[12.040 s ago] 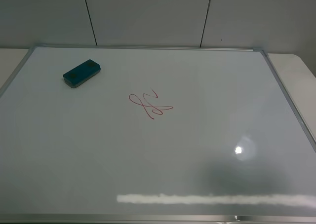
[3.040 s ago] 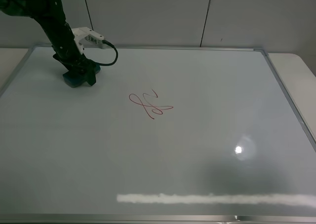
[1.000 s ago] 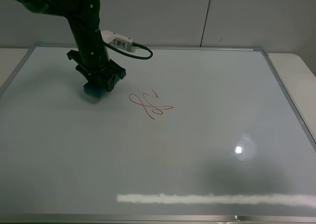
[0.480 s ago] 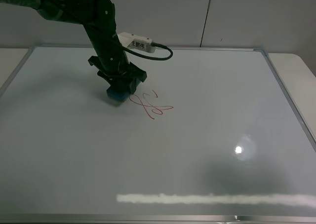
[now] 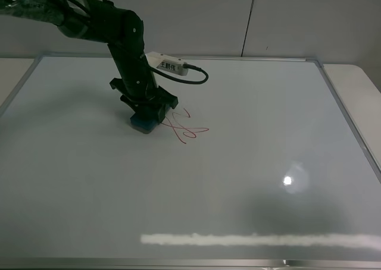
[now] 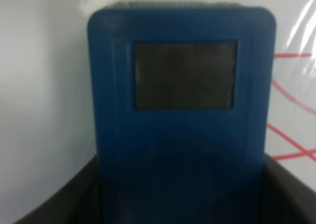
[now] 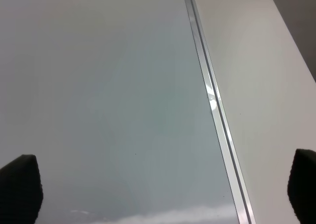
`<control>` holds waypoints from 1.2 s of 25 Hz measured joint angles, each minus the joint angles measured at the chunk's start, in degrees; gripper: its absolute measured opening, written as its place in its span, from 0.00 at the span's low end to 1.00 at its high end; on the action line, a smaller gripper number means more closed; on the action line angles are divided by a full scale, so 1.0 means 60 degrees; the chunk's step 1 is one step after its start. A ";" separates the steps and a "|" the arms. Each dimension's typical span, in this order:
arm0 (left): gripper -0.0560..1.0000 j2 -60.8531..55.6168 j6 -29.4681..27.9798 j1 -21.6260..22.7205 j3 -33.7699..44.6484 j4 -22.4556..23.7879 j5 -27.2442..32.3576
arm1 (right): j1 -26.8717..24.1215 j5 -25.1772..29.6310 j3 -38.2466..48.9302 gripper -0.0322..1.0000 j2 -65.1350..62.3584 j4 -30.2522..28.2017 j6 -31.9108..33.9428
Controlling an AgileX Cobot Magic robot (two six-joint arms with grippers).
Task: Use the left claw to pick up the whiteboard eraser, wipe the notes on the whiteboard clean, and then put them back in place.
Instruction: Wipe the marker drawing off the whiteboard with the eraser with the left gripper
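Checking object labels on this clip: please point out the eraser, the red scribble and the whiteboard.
eraser (image 6: pixel 181 135): left wrist view, blue top face below the dark panel.
red scribble (image 5: pixel 189 131): high exterior view, middle of the loops.
whiteboard (image 7: pixel 214 100): right wrist view, silver edge frame.

**Figure. Placement of items on and around the whiteboard, high view.**
The whiteboard (image 5: pixel 250 181) lies flat on a table (image 5: pixel 357 85), which shows past the board's right edge and its far left corner. A panelled wall (image 5: pixel 178 20) stands behind. The whiteboard eraser (image 5: pixel 143 124) sits on the board left of centre, in the far half. It is between the jaws of the left claw (image 5: pixel 144 116), whose arm reaches down from the upper left. The notes (image 5: pixel 187 127) lie just right of the eraser, their nearest strokes meeting its edge. A labelled box (image 5: pixel 168 63) rides on the arm above the eraser, and a cable (image 5: pixel 199 77) loops out to the box's right.
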 joint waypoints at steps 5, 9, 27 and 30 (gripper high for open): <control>0.57 0.0019 0.0000 -0.0070 0.0000 -0.0014 -0.0003 | 0.0000 0.0000 0.0000 0.99 0.0000 0.0000 0.0000; 0.57 0.0019 0.0000 -0.0341 0.0000 -0.0119 -0.0011 | 0.0000 0.0000 0.0000 0.99 0.0000 0.0000 0.0000; 0.57 0.0050 0.0000 -0.3110 0.0000 -0.0311 0.0399 | 0.0000 0.0000 0.0000 0.99 0.0000 0.0000 0.0000; 0.57 0.0050 0.0000 -0.3572 0.0000 -0.0318 0.0551 | 0.0000 0.0000 0.0000 0.99 0.0000 0.0000 0.0000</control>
